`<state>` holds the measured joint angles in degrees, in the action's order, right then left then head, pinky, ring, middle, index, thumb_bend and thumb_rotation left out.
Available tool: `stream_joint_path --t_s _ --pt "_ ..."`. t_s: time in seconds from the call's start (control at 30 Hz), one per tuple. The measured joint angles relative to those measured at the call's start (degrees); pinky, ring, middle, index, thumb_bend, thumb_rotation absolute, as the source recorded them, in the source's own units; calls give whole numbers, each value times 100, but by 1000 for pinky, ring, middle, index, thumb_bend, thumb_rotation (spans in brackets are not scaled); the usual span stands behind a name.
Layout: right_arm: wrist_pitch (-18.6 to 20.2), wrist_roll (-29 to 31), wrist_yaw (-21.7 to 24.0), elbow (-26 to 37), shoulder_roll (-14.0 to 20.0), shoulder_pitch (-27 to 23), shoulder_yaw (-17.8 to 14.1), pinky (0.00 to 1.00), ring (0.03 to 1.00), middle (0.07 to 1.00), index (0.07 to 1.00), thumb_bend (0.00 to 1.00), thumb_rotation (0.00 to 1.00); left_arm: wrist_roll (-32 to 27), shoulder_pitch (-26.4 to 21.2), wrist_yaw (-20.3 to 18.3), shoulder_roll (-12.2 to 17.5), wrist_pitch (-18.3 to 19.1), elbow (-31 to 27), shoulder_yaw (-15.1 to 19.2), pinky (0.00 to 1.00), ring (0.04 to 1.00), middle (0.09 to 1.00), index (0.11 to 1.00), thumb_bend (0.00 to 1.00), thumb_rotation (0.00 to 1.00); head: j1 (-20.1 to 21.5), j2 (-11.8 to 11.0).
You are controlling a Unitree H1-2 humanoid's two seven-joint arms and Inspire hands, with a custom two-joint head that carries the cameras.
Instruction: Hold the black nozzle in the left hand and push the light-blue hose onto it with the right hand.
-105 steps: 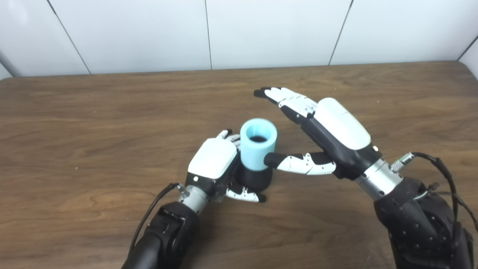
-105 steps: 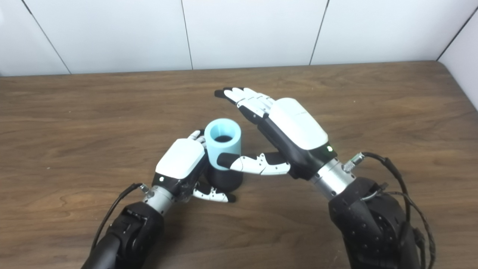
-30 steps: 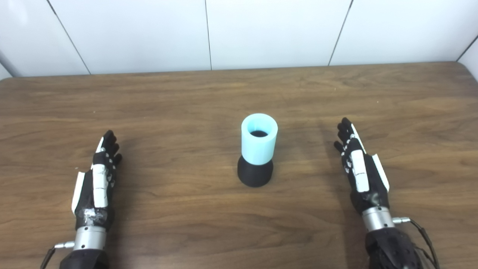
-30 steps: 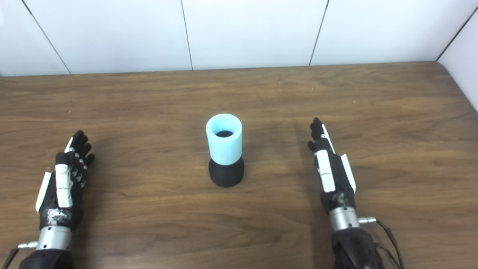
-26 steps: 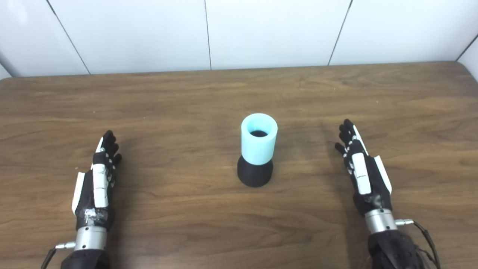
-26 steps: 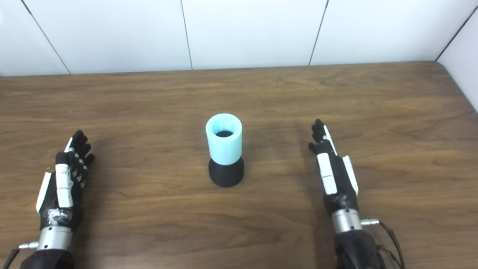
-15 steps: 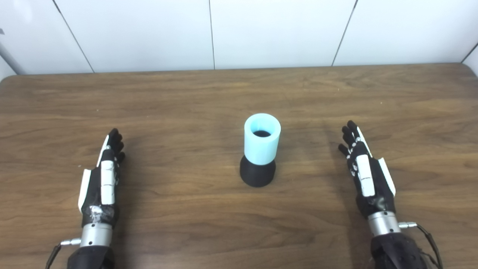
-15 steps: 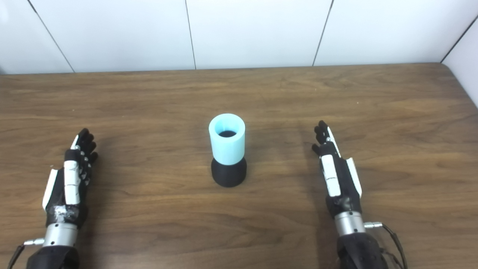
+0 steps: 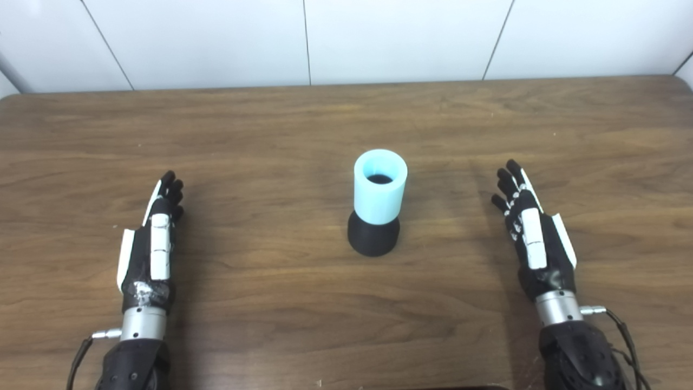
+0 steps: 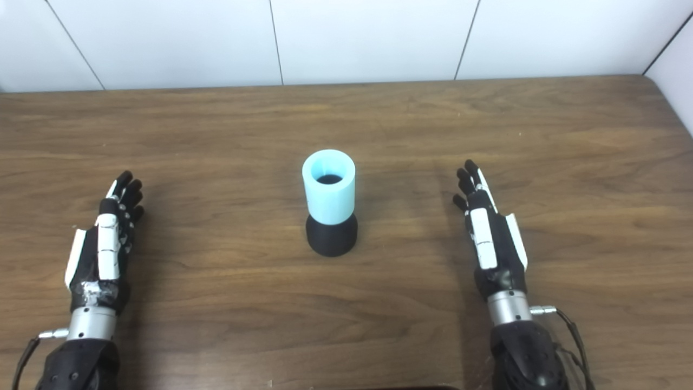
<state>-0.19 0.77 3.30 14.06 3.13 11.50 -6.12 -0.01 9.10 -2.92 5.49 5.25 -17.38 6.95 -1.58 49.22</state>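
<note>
White wall panels back your wooden table. At its centre the light-blue hose stands upright, seated on the black nozzle. Your left hand rests at eight o'clock from it, fingers straight and holding nothing. Your right hand sits at four o'clock, likewise empty with fingers extended. Both lie well apart from the hose.

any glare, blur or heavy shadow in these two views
Left eye view: sharp, evenly lit, only soft shadows beside the right hand and left hand. Right eye view: equally crisp, no glare on the light-blue hose; the black nozzle shows little surface detail.
</note>
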Motion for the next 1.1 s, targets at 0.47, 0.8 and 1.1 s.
stream_joint_path --t_s 0.47,0.8,1.1 --pt "188 64 -8 98 1 -8 -17 945 964 937 936 568 1000 -2 -3 29 -4 101 -75 -21 960 965 941 945 501 1000 9 9" --pt "279 196 -9 132 3 -15 -37 937 963 934 936 578 1000 -4 -5 55 -4 99 -70 -16 946 955 938 942 512 1000 18 26" --pt "309 203 -17 149 4 -15 -35 934 960 934 939 583 1000 -4 -5 52 -2 99 -70 -17 944 962 939 944 496 1000 18 44"
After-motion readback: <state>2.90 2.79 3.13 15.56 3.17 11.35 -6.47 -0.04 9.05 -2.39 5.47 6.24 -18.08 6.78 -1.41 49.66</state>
